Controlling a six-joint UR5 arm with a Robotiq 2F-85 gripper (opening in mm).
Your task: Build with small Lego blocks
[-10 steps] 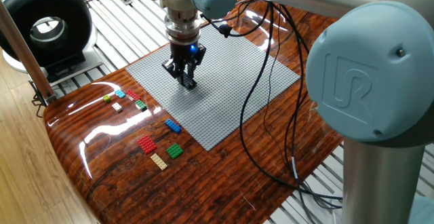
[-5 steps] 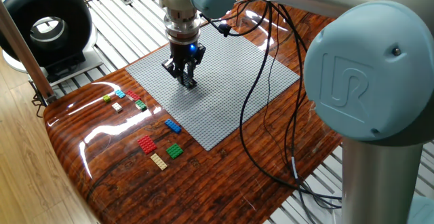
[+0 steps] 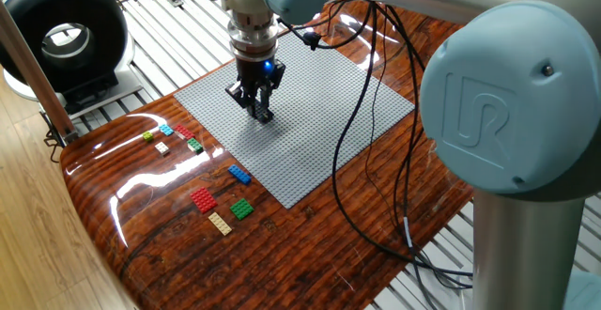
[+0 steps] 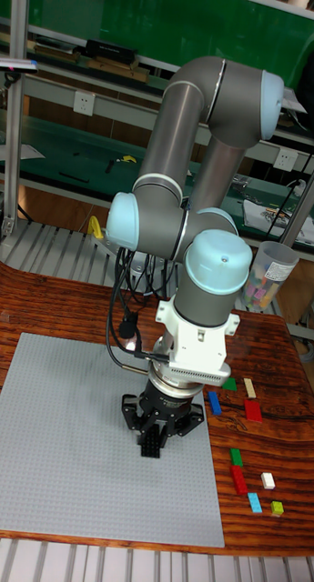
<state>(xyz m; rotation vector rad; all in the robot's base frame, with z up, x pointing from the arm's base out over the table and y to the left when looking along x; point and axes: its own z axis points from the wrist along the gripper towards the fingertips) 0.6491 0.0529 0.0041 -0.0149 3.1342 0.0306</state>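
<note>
My gripper (image 3: 262, 114) (image 4: 154, 445) points straight down at the large grey baseplate (image 3: 319, 122) (image 4: 65, 436), tips at or just above its studs. Its fingers are pressed together, and I cannot make out a brick between them. Small Lego blocks lie loose on the wooden table beside the plate: a blue one (image 3: 239, 174) (image 4: 214, 403), a red one (image 3: 204, 199) (image 4: 253, 411), a green one (image 3: 242, 209) (image 4: 230, 385) and a tan one (image 3: 220, 223) (image 4: 249, 388). A further cluster holds yellow-green (image 3: 147, 136), light blue (image 3: 166, 130), red (image 3: 183, 132), green (image 3: 194, 145) and white (image 3: 161, 147) blocks.
Black cables (image 3: 362, 160) hang from the arm and trail across the plate's right side onto the table. A black ring-shaped device (image 3: 61, 38) stands beyond the table's left end. A clear cup of bricks (image 4: 270, 273) stands on the table behind the arm. The table's curved edge (image 3: 103, 225) runs near the loose blocks.
</note>
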